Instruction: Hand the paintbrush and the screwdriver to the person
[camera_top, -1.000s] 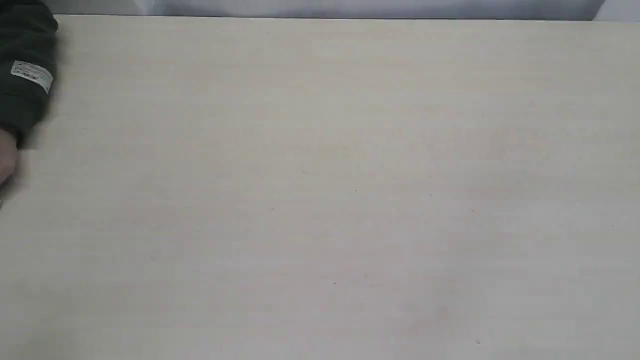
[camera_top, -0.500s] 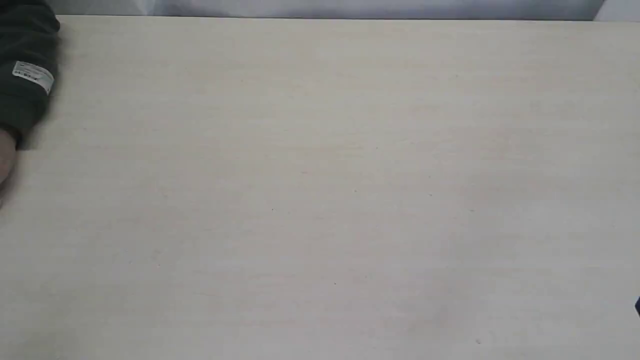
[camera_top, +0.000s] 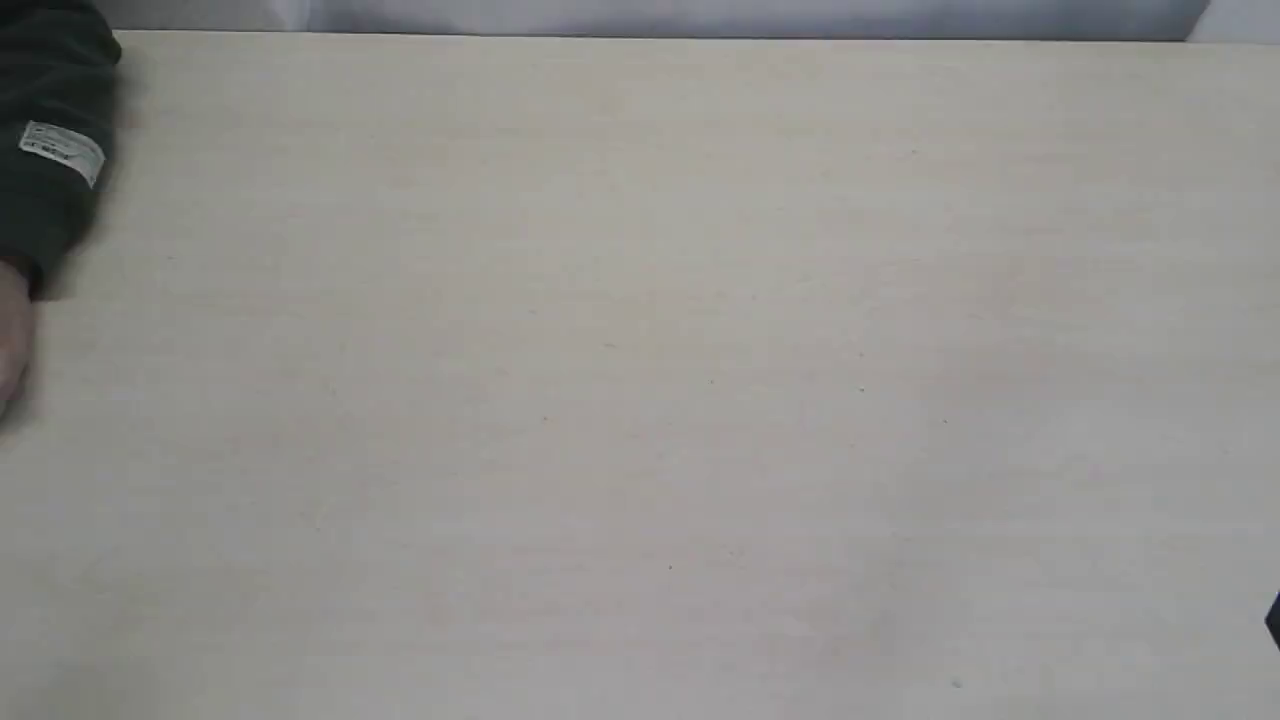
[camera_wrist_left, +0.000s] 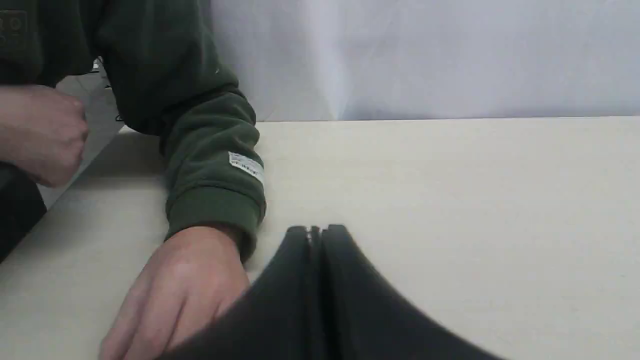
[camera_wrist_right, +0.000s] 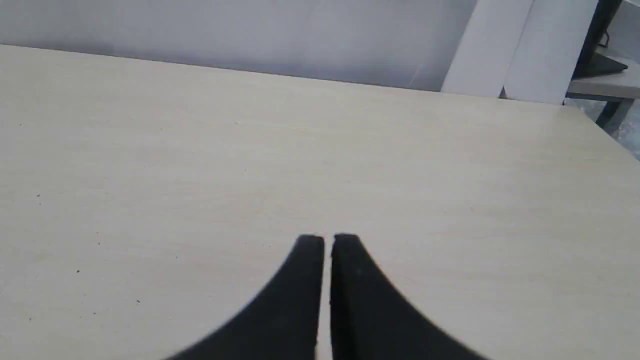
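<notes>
Left wrist view: left gripper (camera_wrist_left: 316, 231) is sitting closed, gripping nothing, just beside person's hand (camera_wrist_left: 180, 285) lying on table (camera_wrist_left: 475, 200); right gripper (camera_wrist_right: 327, 240) closed too, empty.

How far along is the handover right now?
Done: cannot confirm; neither paintbrush nor screwdriver shows in any view. In hand: nothing; the left claw and right claw are both shut and empty over the table. The person's hand lies palm down beside the left claw, nothing visible in it. Left: unclear, either both handovers or none.
</notes>
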